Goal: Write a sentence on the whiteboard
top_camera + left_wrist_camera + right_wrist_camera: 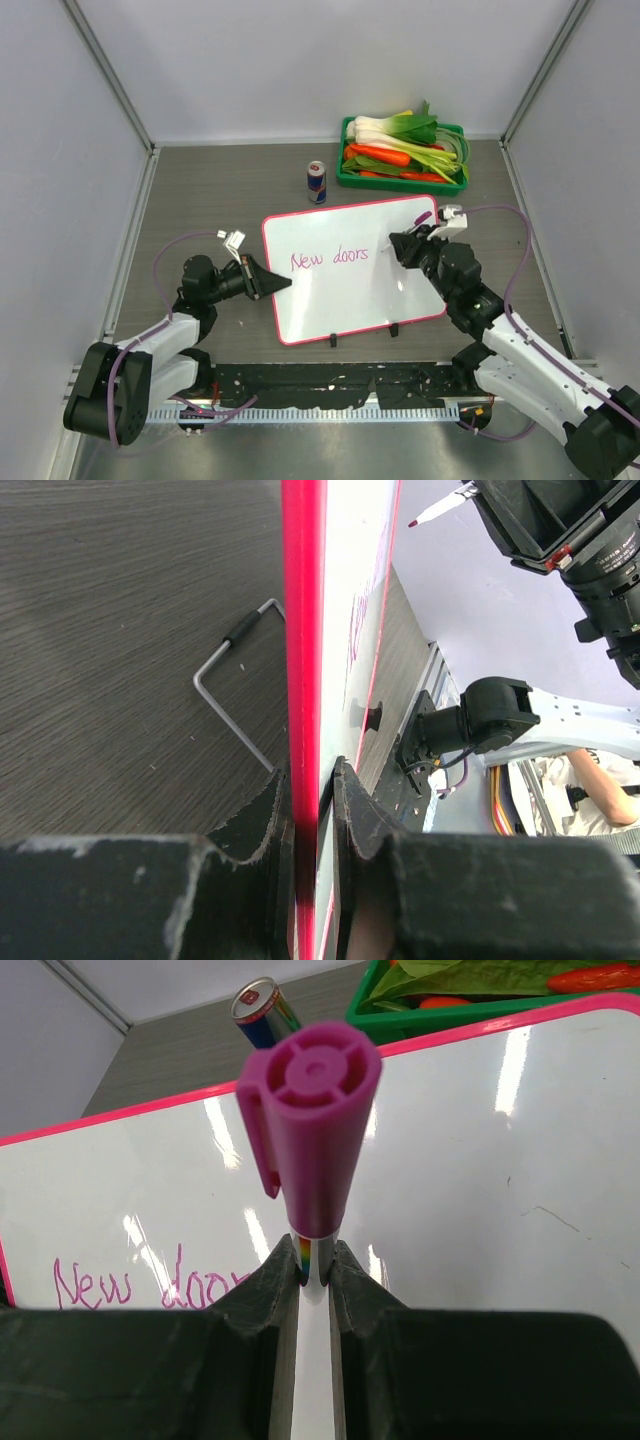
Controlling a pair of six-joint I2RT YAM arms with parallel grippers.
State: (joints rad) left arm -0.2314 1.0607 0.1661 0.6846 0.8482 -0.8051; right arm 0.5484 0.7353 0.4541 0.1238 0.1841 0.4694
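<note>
The only readable writing was the sentence (pixel 330 258) on the whiteboard (pixel 350 295): pink handwritten print, "New doors", one line over the board's left and middle parts in the top view. In the right wrist view the same line read "New doo", its remaining letters hidden behind the right hand (pixel 315 1262) and the marker (pixel 312 1110) it gripped. From the left wrist the writing showed edge-on and could not be read. The can (pixel 317 182) on the bench (pixel 200 190) carried print too small to make out.
</note>
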